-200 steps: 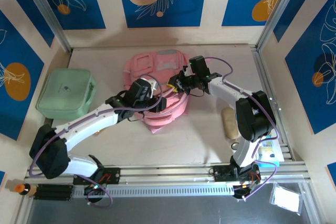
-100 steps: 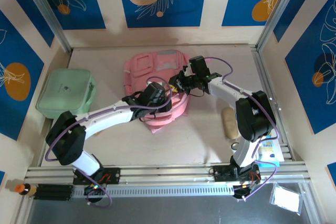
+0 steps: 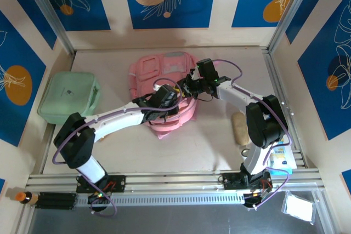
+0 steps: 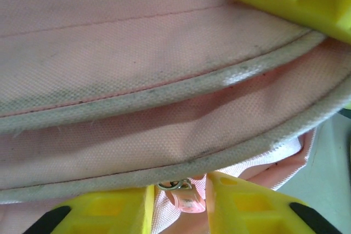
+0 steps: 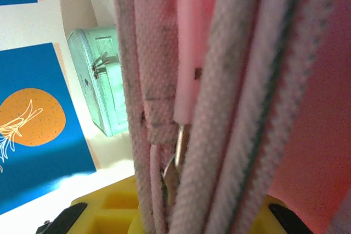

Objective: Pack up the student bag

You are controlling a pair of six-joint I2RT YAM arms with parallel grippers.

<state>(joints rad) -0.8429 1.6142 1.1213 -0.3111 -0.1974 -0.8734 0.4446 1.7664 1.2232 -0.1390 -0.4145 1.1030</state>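
Table (image 3: pixel 208 141): student bag (image 3: pixel 164 65) folds hide right end effector (image 3: pixel 185 87) tips, zip pull (image 5: pixel 190 53) blurry.

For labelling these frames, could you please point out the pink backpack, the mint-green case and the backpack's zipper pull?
pink backpack (image 3: pixel 159 68): top view, its upper front pocket.
mint-green case (image 3: pixel 68 98): top view, middle of its lid.
zipper pull (image 4: pixel 188 200): left wrist view, its pink tab.

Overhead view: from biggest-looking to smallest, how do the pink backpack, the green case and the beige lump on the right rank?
Largest: pink backpack, even partly covered.
Next: green case.
Smallest: beige lump, by a clear margin.
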